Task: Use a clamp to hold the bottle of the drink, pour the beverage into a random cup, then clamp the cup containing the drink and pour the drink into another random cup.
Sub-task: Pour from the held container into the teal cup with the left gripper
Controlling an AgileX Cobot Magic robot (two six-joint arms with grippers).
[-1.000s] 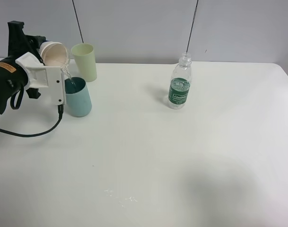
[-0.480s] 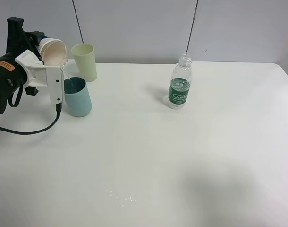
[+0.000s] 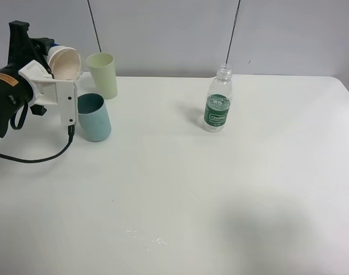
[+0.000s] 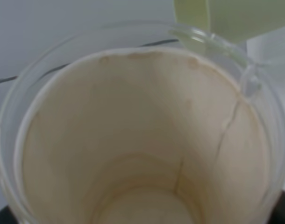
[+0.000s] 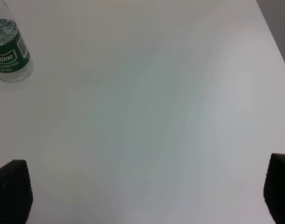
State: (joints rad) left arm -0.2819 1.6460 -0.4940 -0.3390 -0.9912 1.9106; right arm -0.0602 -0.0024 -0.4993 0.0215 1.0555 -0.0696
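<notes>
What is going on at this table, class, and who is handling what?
The left gripper holds a cream cup tipped on its side above a teal cup. No stream shows between them, and the wrist view shows the cream cup's inside looking empty. A pale green cup stands just behind them. The uncapped bottle stands alone farther right on the white table. The right gripper is open over bare table, holding nothing.
</notes>
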